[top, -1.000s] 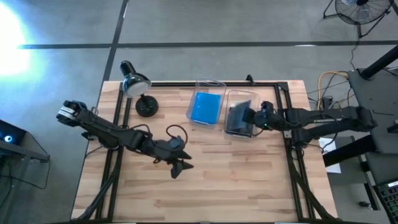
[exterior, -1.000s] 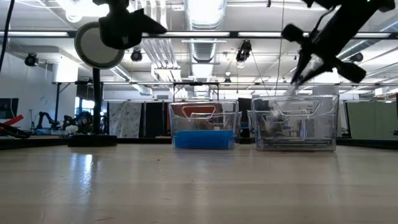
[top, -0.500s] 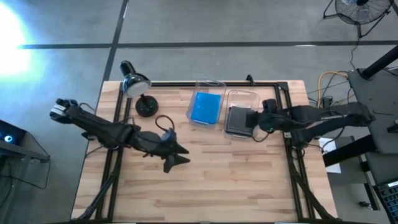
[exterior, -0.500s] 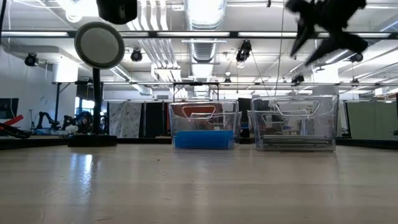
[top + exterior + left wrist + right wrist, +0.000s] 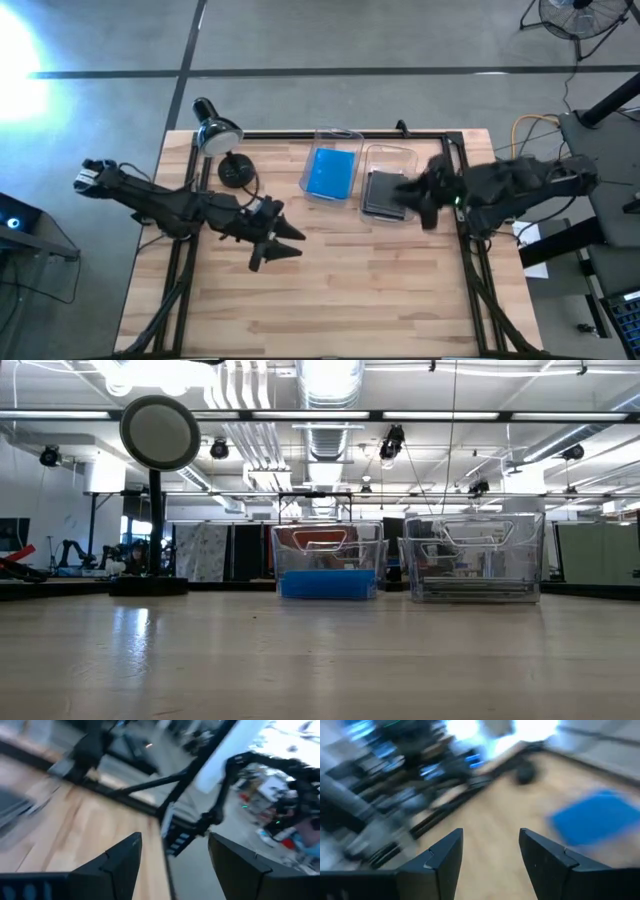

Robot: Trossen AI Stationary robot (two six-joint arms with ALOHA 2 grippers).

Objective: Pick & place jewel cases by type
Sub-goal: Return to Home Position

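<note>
Two clear bins stand side by side at the counter's [image 5: 350, 300] back edge, blue jewel cases [image 5: 332, 172] in the left bin [image 5: 338, 131], dark grey jewel cases [image 5: 381, 192] in the right bin [image 5: 390, 148]. My left jaws hang apart, empty, over open wood left of centre; my right jaws, apart too, hover high over the right part of the right bin.

Bright, even overhead light — white glare burns on the floor [image 5: 18, 60] at the high view's left edge, ceiling lights [image 5: 330, 375] blaze in the low view, and the table [image 5: 140, 635] carries a pale sheen beneath the lamp [image 5: 160, 432].
</note>
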